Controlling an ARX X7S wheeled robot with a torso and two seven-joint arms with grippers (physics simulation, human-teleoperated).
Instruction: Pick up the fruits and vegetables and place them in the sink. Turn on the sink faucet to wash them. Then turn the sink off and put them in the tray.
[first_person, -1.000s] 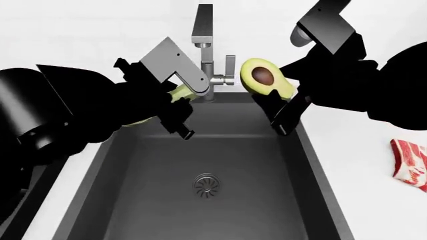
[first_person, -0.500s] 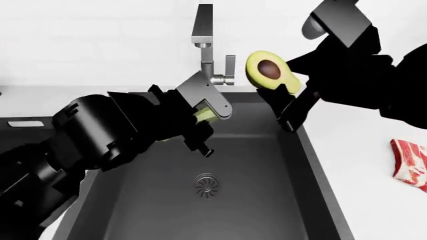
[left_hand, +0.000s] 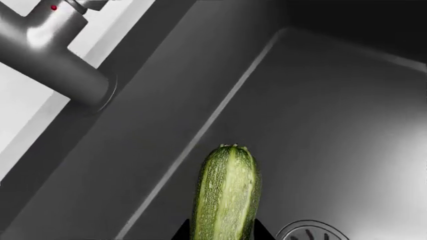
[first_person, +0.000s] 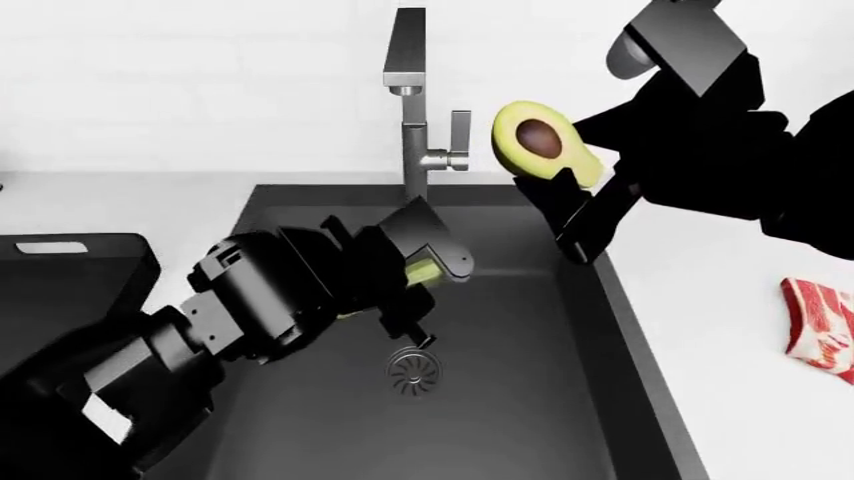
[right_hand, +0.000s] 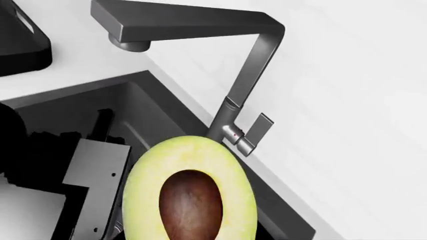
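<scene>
My left gripper (first_person: 420, 290) hangs low inside the dark grey rectangular sink (first_person: 534, 400), fingers clenched on the slim, pale green striped zucchini (left_hand: 227, 192); it looks stiff and smooth, so a mid-body hold suits. My right gripper (first_person: 567, 215) grasps the halved yellow-green avocado with brown pit (first_person: 538, 143) above the rim: soft flesh, best squeezed by the skin.

Left hand (first_person: 416, 300) holds the zucchini (first_person: 422, 272) low inside the sink (first_person: 561, 400); right hand (first_person: 571, 215) holds the avocado (first_person: 538, 143) beside the faucet (first_person: 412, 110).
</scene>
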